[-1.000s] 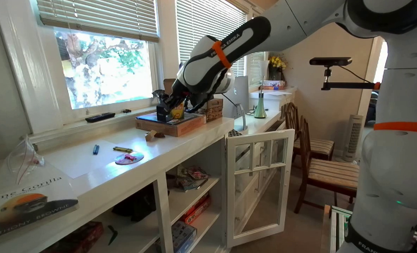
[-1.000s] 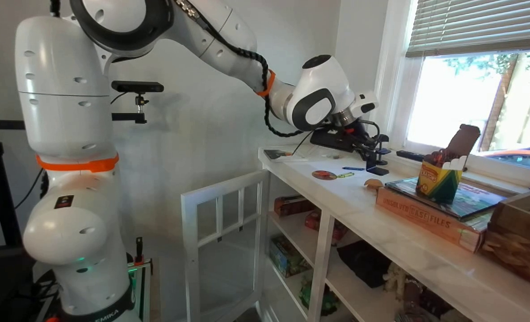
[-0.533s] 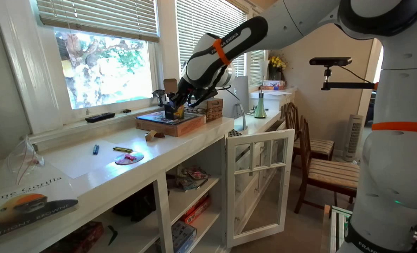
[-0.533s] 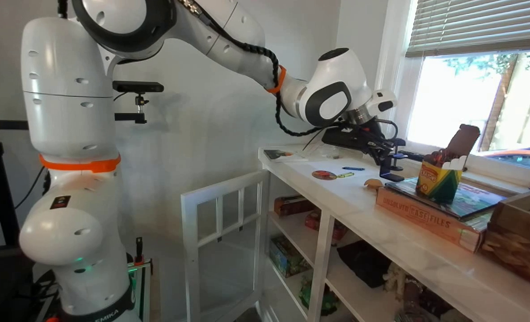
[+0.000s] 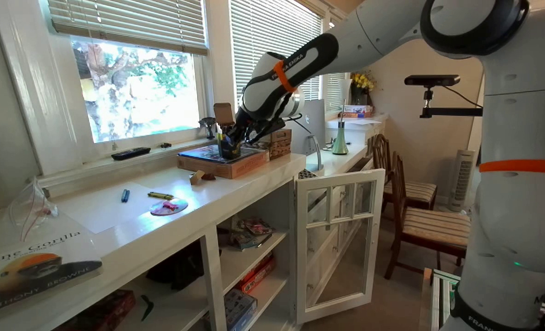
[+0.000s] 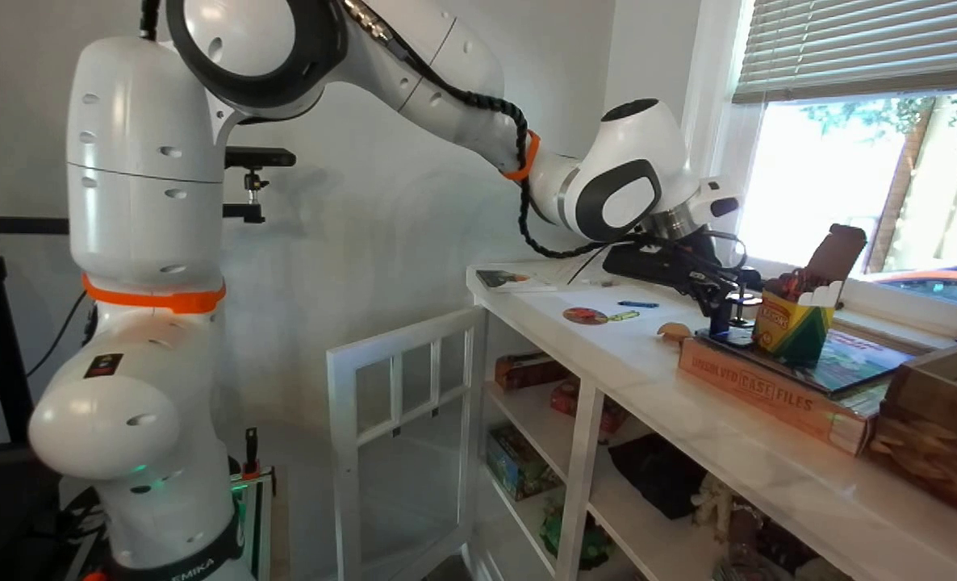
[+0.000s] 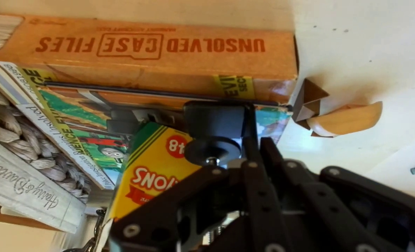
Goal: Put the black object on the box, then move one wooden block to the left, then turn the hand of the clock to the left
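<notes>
Over the brown box (image 6: 769, 389), the fingers (image 6: 711, 290) hold the black object (image 6: 719, 324) beside the crayon box (image 6: 793, 327).

A black clamp (image 7: 215, 122) over one end of a flat brown box (image 7: 165, 66), whether touching we cannot tell, beside an upright yellow crayon carton (image 6: 789, 327)

The tool (image 7: 259, 144) (in the wrist view) partly hides the black clamp (image 7: 212, 119) and crayon box (image 7: 150, 164).

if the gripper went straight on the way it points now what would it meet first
Most likely the picture book on the brown box, with the black object held in the gripper leading. Whether object and book touch now is unclear.
</notes>
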`<state>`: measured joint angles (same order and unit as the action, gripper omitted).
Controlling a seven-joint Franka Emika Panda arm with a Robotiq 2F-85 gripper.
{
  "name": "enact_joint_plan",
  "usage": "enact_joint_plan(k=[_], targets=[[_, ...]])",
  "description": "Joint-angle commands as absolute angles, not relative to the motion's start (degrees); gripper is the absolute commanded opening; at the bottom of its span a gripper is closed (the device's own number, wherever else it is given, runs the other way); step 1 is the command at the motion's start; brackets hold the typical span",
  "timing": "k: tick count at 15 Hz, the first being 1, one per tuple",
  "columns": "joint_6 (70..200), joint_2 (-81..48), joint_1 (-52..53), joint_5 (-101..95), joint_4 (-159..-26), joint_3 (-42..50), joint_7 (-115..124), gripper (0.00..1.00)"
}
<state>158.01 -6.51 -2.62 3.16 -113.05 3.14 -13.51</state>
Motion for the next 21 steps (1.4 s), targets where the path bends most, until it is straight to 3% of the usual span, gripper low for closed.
enact_joint_plan(k=[1,4,5,7,15,21], targets=[[156.7,-9.0,-3.1,2.2,-109.7,2.7,-11.7,0.02],[156.7,-10.1,-3.1,2.2,-108.4,2.6,-11.3,0.02],[156.4,-10.4,-3.0,1.9,-108.0,2.6,-10.8,0.32],[155.6,-10.4,-2.8,1.9,-107.4,2.5,-9.8,0.38],[143.8,-7.9,-1.1,3.3,-104.0,0.6,-4.1,0.98],[143.3,-10.3,2.0,-6.1,-101.8,1.8,14.6,1.0]])
